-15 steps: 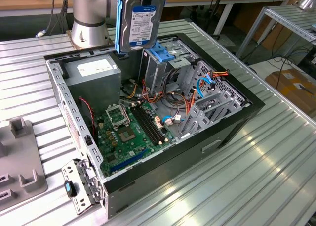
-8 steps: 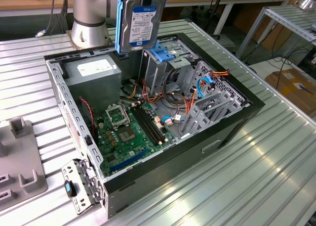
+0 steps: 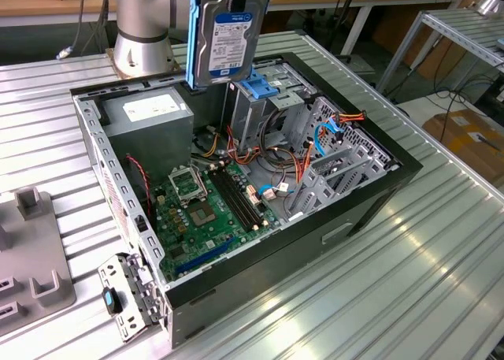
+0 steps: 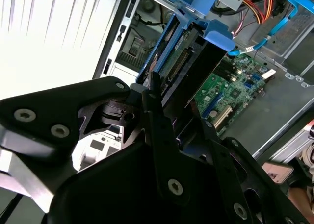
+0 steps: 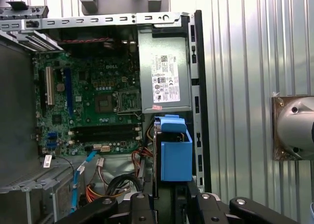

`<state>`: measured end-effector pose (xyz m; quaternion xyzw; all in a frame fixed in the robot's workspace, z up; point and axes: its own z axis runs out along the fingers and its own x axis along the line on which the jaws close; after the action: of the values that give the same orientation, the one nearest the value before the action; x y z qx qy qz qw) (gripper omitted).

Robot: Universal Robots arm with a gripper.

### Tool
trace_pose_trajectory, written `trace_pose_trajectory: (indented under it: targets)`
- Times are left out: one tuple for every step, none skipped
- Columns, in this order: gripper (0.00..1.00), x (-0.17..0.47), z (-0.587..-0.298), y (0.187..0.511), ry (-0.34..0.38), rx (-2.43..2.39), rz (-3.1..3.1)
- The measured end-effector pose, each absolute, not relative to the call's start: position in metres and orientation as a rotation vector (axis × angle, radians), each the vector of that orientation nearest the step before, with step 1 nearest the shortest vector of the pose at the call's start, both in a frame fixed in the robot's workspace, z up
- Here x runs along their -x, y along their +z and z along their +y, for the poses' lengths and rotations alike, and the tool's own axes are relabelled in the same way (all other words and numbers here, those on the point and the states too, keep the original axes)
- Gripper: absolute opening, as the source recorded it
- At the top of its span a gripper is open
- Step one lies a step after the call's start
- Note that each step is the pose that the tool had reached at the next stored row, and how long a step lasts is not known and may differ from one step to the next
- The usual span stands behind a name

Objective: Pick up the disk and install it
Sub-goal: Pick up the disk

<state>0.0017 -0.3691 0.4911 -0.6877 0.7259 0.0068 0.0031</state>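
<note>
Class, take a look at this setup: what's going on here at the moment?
The robot arm's gripper is clamped on the blue-framed disk and holds it upright in the air above the open computer case. The disk hangs close to the metal cage with the blue top, beside the grey power supply. It is not yet installed.

The disk [image 3: 228,33] hangs upright, label outward, over the open computer case [image 3: 370,198] lying mid-worktop [image 3: 409,297], its lower edge just above the blue-topped cage [image 3: 260,88], beside the grey power supply [image 3: 150,112].
</note>
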Motion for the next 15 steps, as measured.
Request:
trace_pose_trajectory:
  targets:
    - [0.35, -0.0018, -0.372, 0.4911, 0.021, 2.156, 2.276]
    - [0.35, -0.0018, -0.3735, 0.4911, 0.021, 2.156, 2.276]
    - [0.35, -0.0018, -0.3751, 0.4912, 0.021, 2.156, 2.276]
    - [0.35, -0.0018, -0.3761, 0.491, 0.021, 2.156, 2.276]
    - [0.35, -0.0018, -0.3761, 0.4911, 0.021, 2.156, 2.276]
    - [0.35, -0.0018, -0.3761, 0.4911, 0.021, 2.156, 2.276]
    - [0.35, -0.0018, -0.3762, 0.4911, 0.021, 2.156, 2.276]
    - [0.35, -0.0018, -0.3762, 0.4911, 0.021, 2.156, 2.276]
    - [0.35, -0.0024, -0.3762, 0.4911, 0.021, 2.157, 2.276]
    - [0.35, -0.0031, -0.3762, 0.4911, 0.021, 2.157, 2.276]
    - [0.35, -0.0048, -0.3762, 0.4911, 0.021, 2.156, 2.276]
    - [0.35, -0.0065, -0.3762, 0.4911, 0.021, 2.156, 2.276]
    - [0.35, -0.0079, -0.3762, 0.4911, 0.021, 2.156, 2.276]
    - [0.35, -0.0098, -0.3762, 0.4911, 0.021, 2.156, 2.276]
    - [0.35, -0.0111, -0.3762, 0.4911, 0.021, 2.156, 2.276]
